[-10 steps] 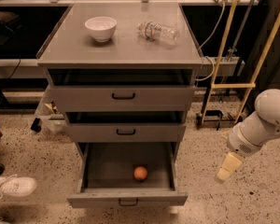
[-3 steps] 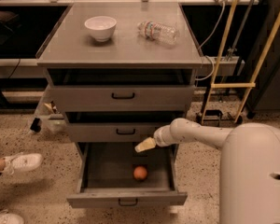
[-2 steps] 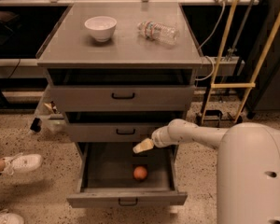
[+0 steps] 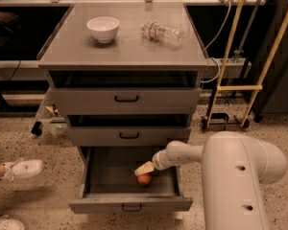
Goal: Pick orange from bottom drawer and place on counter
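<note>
The bottom drawer (image 4: 130, 203) is pulled open and holds the small orange (image 4: 144, 179) on its floor, right of middle. My gripper (image 4: 145, 168) reaches into the drawer from the right and hangs just above the orange, almost touching its top. The white arm comes in from the lower right. The counter (image 4: 125, 46) is the grey top of the cabinet, above the three drawers.
A white bowl (image 4: 103, 28) and a plastic bottle (image 4: 162, 33) lying on its side are on the counter. The two upper drawers (image 4: 126, 99) are slightly open. A person's white shoe (image 4: 23, 168) is on the floor at left. A yellow frame (image 4: 240, 86) stands at right.
My gripper has dropped from in front of the middle drawer down into the bottom drawer, ending just above the orange. The orange has not moved.
</note>
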Available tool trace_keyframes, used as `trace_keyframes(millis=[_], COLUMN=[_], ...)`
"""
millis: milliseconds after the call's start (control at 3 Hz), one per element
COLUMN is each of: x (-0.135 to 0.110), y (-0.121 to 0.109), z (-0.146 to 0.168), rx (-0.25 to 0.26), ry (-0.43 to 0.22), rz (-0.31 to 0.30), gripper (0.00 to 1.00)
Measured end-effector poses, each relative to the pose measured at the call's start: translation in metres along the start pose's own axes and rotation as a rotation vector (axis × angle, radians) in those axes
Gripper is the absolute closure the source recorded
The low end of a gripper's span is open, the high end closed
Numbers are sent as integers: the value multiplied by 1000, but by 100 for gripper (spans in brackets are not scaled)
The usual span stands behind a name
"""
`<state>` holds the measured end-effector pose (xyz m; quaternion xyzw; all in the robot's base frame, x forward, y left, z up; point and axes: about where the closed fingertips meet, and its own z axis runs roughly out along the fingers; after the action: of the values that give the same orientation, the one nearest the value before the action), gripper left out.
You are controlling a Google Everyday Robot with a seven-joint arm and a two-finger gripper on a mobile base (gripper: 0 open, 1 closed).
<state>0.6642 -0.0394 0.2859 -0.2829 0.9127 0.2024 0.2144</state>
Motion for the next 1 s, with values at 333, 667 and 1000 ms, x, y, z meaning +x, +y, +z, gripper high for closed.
trace_keyframes(millis=[333, 667, 1000], x=[0, 9, 39], y=[0, -6, -9], z=[0, 30, 70], rx=[0, 40, 107], ry=[0, 26, 80], rz=[0, 26, 85], gripper=[0, 0, 0])
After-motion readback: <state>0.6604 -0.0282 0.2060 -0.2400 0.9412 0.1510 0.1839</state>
